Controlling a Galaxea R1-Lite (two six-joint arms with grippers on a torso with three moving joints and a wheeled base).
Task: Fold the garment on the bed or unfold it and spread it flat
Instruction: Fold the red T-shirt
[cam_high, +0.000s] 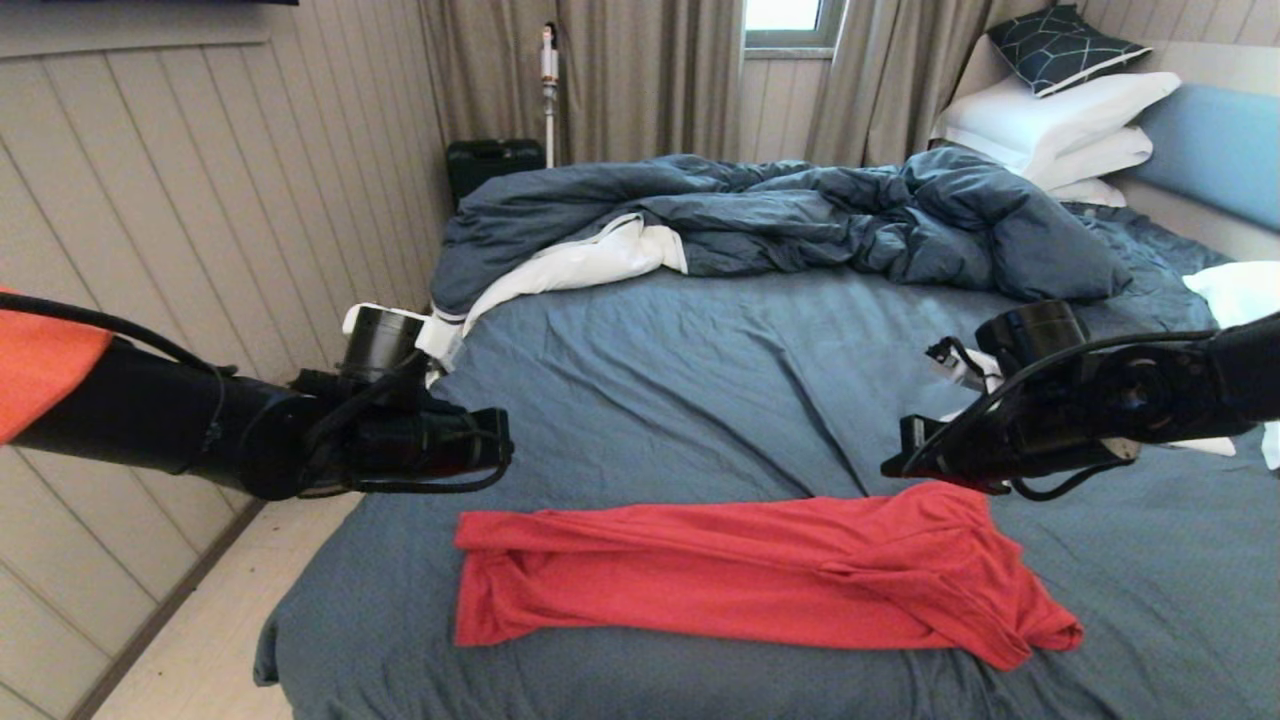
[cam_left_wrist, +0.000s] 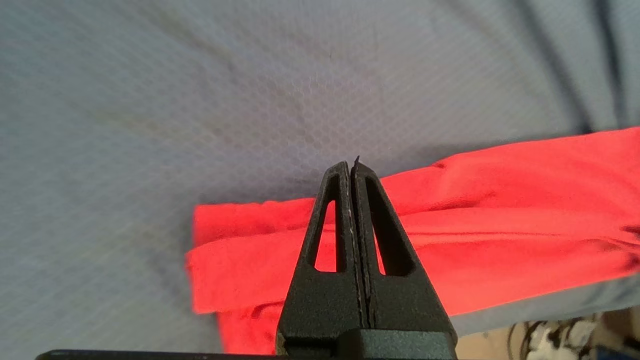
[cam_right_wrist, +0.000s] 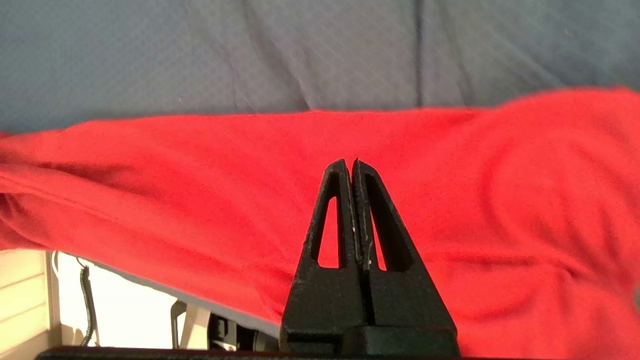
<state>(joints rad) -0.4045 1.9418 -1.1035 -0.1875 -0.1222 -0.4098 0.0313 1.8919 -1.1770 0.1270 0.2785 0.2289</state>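
The red T-shirt lies folded into a long band across the near part of the bed, its lettering hidden. My left gripper hovers above the band's left end, shut and holding nothing; in the left wrist view its closed tips sit over the shirt's end. My right gripper hangs just above the bunched right end, shut and empty too. In the right wrist view the tips are over the red fabric.
A rumpled dark blue duvet with white lining lies across the far half of the bed. White pillows and a blue headboard stand at the far right. Floor and a panelled wall lie to the left.
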